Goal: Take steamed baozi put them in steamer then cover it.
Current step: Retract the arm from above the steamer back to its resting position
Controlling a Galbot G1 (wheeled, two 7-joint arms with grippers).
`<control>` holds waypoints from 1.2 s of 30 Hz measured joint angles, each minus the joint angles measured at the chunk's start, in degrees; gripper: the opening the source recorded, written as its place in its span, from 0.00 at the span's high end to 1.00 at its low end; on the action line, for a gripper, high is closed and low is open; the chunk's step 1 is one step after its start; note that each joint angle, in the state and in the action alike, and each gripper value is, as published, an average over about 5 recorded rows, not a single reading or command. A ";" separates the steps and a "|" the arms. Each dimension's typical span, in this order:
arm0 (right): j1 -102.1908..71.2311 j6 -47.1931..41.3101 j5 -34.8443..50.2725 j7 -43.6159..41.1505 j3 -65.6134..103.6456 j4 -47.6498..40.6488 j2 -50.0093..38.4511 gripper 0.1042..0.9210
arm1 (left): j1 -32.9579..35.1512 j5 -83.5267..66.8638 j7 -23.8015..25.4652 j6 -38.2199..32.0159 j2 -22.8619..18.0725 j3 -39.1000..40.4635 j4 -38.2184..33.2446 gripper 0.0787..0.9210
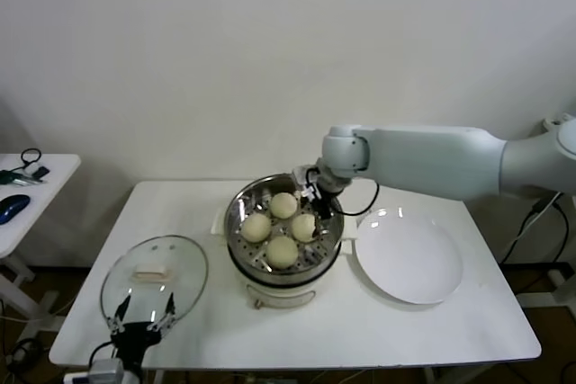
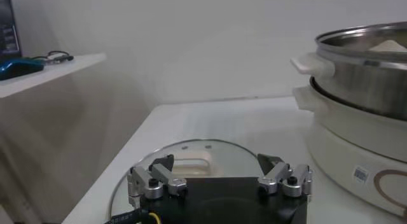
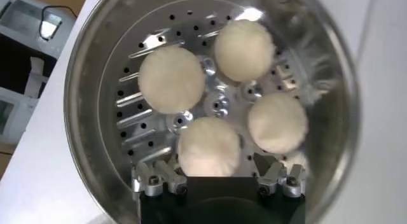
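Observation:
The steamer (image 1: 283,263) stands mid-table, with several cream-white baozi resting on its perforated tray (image 3: 137,117). My right gripper (image 1: 315,193) hangs over the pot's far right side. In the right wrist view it (image 3: 213,168) is open, and its fingers stand apart on either side of the nearest baozi (image 3: 209,147), which lies on the tray. The cover (image 1: 155,272), a glass lid with a cream handle (image 1: 151,272), lies flat on the table to the left. My left gripper (image 1: 142,321) hovers open at the lid's near edge; in the left wrist view it (image 2: 216,165) holds nothing above the cover (image 2: 191,149).
A flat white plate (image 1: 408,255) lies right of the steamer with nothing on it. A small side table (image 1: 27,186) with dark items stands at the far left. The steamer's cream base and handle (image 2: 311,66) rise close to the lid.

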 measured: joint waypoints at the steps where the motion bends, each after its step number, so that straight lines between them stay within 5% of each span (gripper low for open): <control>1: 0.52 0.18 0.43 -0.13 0.26 -0.13 -0.43 0.12 | 0.02 -0.02 0.02 0.05 0.06 0.04 -0.12 0.12; 7: 1.33 0.34 4.46 3.06 4.77 -1.12 -4.83 0.12 | -0.13 -0.85 0.10 0.04 0.62 0.15 -0.91 0.12; 16: -10.96 1.26 9.54 22.42 25.26 1.45 -15.94 0.12 | -1.20 -1.01 0.62 -1.93 1.80 0.66 -1.18 0.12; 26: -43.48 7.37 7.53 38.23 59.96 8.30 -26.93 0.12 | -3.60 2.42 0.68 -6.30 3.01 1.83 0.51 0.12; 36: -80.46 19.47 0.94 41.64 96.47 12.46 -23.24 0.12 | -3.99 6.86 -0.33 -10.27 4.19 3.12 2.37 0.12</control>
